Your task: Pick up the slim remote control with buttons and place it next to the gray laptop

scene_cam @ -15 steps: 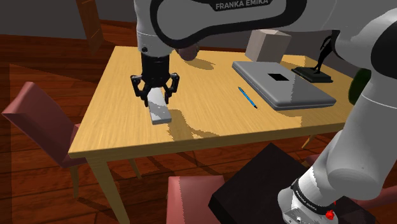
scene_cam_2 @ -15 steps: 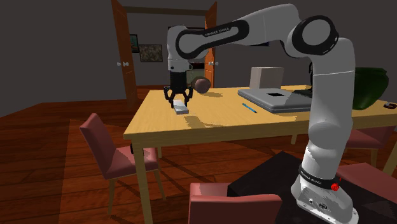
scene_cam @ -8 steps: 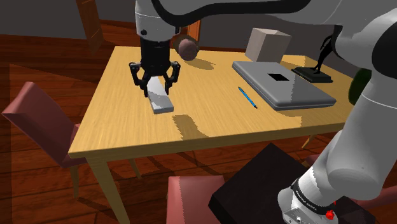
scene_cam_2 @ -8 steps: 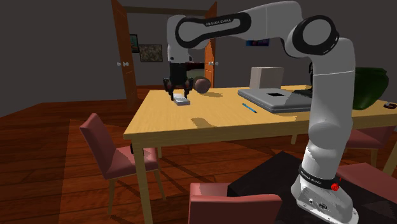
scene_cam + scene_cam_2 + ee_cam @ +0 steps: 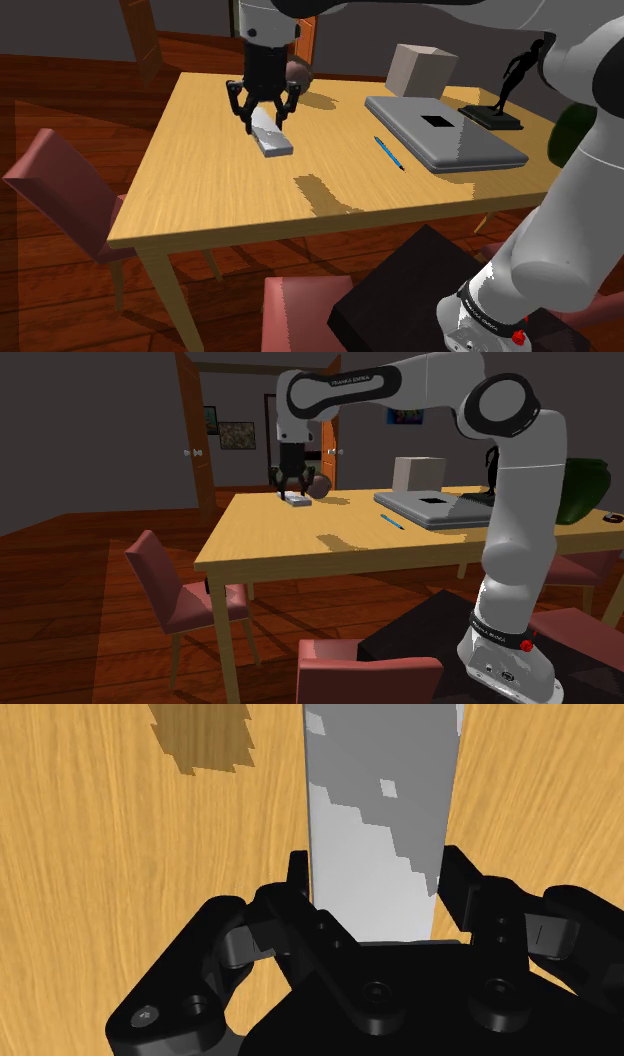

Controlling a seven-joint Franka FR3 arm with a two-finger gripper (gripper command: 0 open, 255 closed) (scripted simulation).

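Your all-black claw (image 5: 262,108) is narrowed onto the slim, flat, plain grey remote control (image 5: 273,140) and grips it by one end. In the wrist view its two fingers (image 5: 298,889) clasp the slab's long edges, one on each side. The rest of the remote control runs away from the palm over the wood grain. You cannot make out any buttons on its face.

In the shoulder view the remote control hangs from the claw and slants toward 5 o'clock, above the far half of the light wooden counter (image 5: 200,190). A jagged dark shadow patch (image 5: 325,192) lies on the counter apart from it, farther out at 5 o'clock, so the remote control looks to be off the surface.

The closed grey laptop (image 5: 445,132), with a black square on its lid, sits well apart from the claw, at its 3 o'clock. A thin blue pen (image 5: 390,153) lies between the two, nearer the laptop. A dark brown ball (image 5: 297,72) rests close behind the claw at 1 o'clock. A pale box (image 5: 420,68) stands at the laptop's 12 o'clock, and a black figurine (image 5: 512,85) on a flat base stands at its 2 o'clock.

In the second exterior view the claw hangs over the counter's far part, with the ball just at its 3 o'clock. A dark red chair (image 5: 60,185) stands off the counter's 9 o'clock side in the shoulder view.
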